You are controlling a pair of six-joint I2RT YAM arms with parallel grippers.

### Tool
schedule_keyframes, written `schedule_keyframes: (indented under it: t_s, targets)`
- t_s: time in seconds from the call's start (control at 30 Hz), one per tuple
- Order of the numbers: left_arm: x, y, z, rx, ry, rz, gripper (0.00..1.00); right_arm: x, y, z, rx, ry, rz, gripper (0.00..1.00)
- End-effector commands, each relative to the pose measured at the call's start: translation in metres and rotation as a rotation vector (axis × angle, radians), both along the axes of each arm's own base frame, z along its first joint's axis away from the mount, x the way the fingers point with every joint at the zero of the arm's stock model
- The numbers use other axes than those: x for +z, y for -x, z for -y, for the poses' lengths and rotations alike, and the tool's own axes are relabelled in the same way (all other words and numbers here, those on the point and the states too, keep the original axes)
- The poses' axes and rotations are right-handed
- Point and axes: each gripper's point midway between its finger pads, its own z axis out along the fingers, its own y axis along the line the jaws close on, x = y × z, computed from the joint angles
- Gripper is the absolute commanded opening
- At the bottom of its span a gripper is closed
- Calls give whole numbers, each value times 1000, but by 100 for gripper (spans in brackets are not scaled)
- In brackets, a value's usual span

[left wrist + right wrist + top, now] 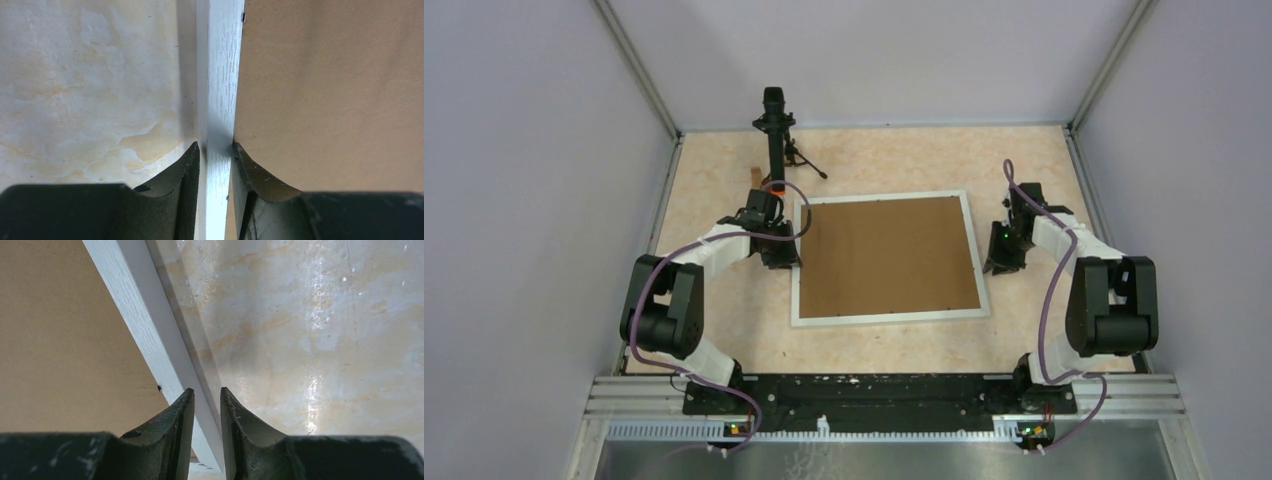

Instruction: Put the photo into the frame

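The white frame (889,316) lies flat on the table with a plain brown cardboard sheet (889,255) filling its opening. The photo is not in view. My left gripper (780,252) is at the frame's left rail. In the left wrist view this gripper (216,146) is shut on the white rail (217,75), one finger outside it and one on the cardboard (325,90) side. My right gripper (1002,264) is at the right rail near its middle. In the right wrist view this gripper (206,390) has a narrow gap over the rail (140,305) and holds nothing.
A black camera stand (774,130) stands at the back of the table, just behind the left arm. Grey walls enclose the table on three sides. The arm bases sit on a metal rail (884,395) at the near edge.
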Motion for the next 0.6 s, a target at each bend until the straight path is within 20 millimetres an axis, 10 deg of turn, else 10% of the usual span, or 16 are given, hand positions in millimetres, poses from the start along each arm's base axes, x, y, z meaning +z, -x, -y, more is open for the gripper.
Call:
schedule_keyframes:
  t_s: [0.0, 0.57]
  targets:
    - [-55, 40, -33, 17, -175, -162, 33, 31, -15, -15, 25, -53, 119, 27]
    - [-54, 41, -32, 16, -171, -157, 31, 0, -11, -21, 52, -84, 51, 23]
